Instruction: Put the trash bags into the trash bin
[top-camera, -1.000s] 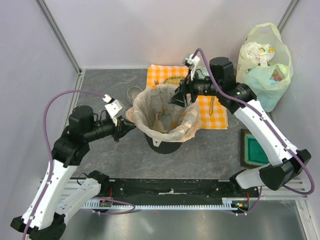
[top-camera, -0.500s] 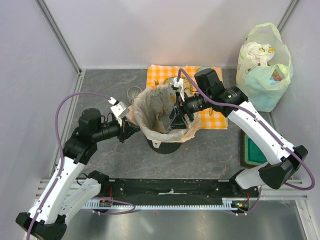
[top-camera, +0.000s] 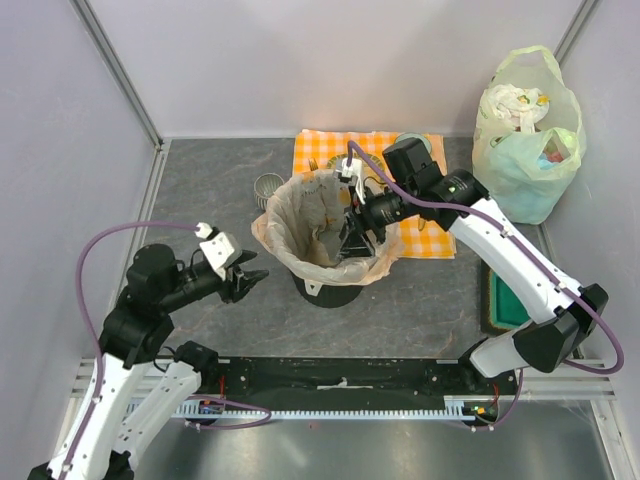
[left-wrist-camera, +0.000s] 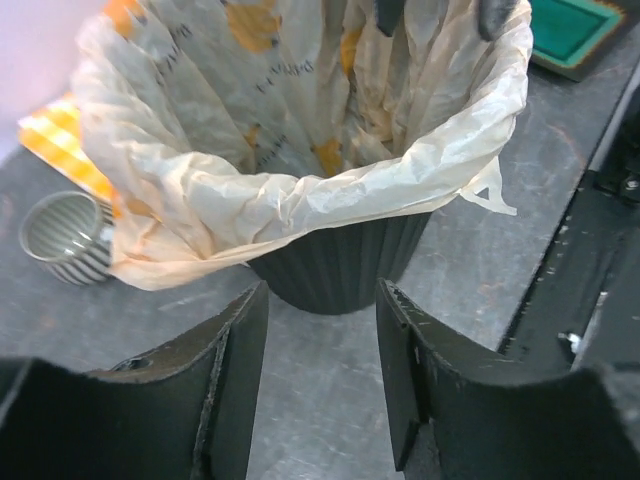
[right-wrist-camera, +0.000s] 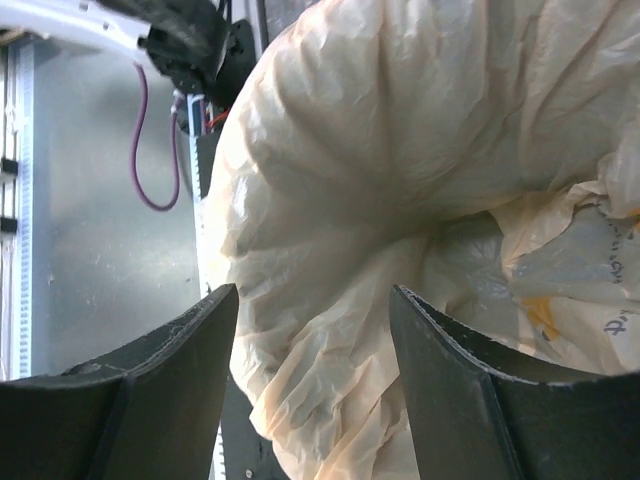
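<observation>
Striped mug (top-camera: 267, 187), orange-checked cloth (top-camera: 425, 226), stuffed green bag (top-camera: 530, 150) — teal tray (top-camera: 508, 300)

Thin, crinkled, translucent peach plastic forms the bag (top-camera: 285, 218); the bin (left-wrist-camera: 340, 270) is matt black, ribbed plastic. The worktop (top-camera: 220, 180) looks like mottled grey stone, matt. The mug (left-wrist-camera: 65, 235) is ribbed and slightly glossy, the cloth (top-camera: 320, 150) orange-checked fabric, the green bag (top-camera: 535, 175) filmy plastic.

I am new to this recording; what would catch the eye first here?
The black trash bin at the centre of the table, lined with a peach-orange bag folded over its rim. The right gripper reaches inside it, open; the left gripper hovers open beside it, not touching. A stuffed pale green bag stands in the far right corner.
</observation>
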